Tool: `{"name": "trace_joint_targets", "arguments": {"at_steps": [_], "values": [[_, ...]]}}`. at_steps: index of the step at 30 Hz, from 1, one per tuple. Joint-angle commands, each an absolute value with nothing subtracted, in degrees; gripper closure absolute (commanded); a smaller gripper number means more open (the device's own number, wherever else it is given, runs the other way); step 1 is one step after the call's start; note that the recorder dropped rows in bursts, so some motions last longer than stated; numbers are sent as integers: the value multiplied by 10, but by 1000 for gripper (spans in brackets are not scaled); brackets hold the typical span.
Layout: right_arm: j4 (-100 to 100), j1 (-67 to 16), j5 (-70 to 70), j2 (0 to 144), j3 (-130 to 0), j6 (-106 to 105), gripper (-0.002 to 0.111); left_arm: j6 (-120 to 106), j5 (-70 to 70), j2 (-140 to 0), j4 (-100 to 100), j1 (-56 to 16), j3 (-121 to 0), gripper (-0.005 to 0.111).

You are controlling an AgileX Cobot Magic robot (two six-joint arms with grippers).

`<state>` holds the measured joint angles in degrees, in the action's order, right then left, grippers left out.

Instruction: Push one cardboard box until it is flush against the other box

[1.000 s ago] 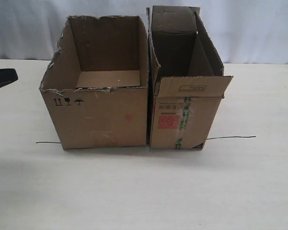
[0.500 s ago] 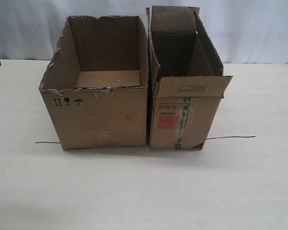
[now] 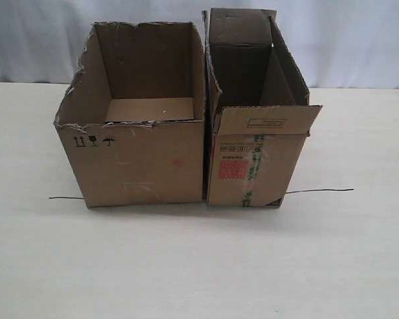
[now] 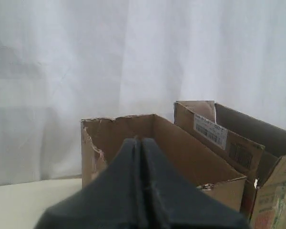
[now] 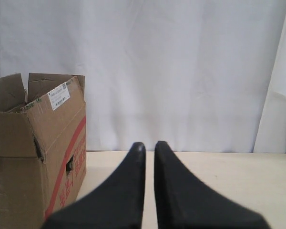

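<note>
The cardboard box (image 3: pixel 136 163), wide with a ragged torn rim and small black symbols, stands on the table, its open top empty. Its right side stands against the other box (image 3: pixel 253 159), narrower and taller, with a red square print and green-printed tape; only a thin dark seam shows between them. Neither gripper appears in the exterior view. In the left wrist view my left gripper (image 4: pixel 141 140) is shut and empty, back from the torn-rimmed box (image 4: pixel 181 152), with the other box (image 4: pixel 238 148) beyond. My right gripper (image 5: pixel 149 144) is shut on nothing, a thin slit between its fingers, away from the other box (image 5: pixel 38 157).
A thin black line lies on the pale table (image 3: pixel 199 266), showing left (image 3: pixel 65 198) and right (image 3: pixel 319 191) of the boxes. A white curtain (image 3: pixel 359 40) hangs behind the table.
The dark arm part at the exterior view's left edge has drawn back out of view. Neither box has moved.
</note>
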<state>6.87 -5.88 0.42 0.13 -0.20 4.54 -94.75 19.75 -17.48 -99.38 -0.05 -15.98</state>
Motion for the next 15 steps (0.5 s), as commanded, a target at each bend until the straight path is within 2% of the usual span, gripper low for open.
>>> {"name": "trace_joint_targets", "arguments": {"at_steps": [1,5,15], "values": [[69,-55,6,0,0,42,103,-912,188,-83,-999,-11,-102,107],[69,-55,6,0,0,42,103,-899,152,0,-999,-25,-60,107],[69,-55,3,0,0,42,103,-884,122,0,-999,-27,-41,107]]}}
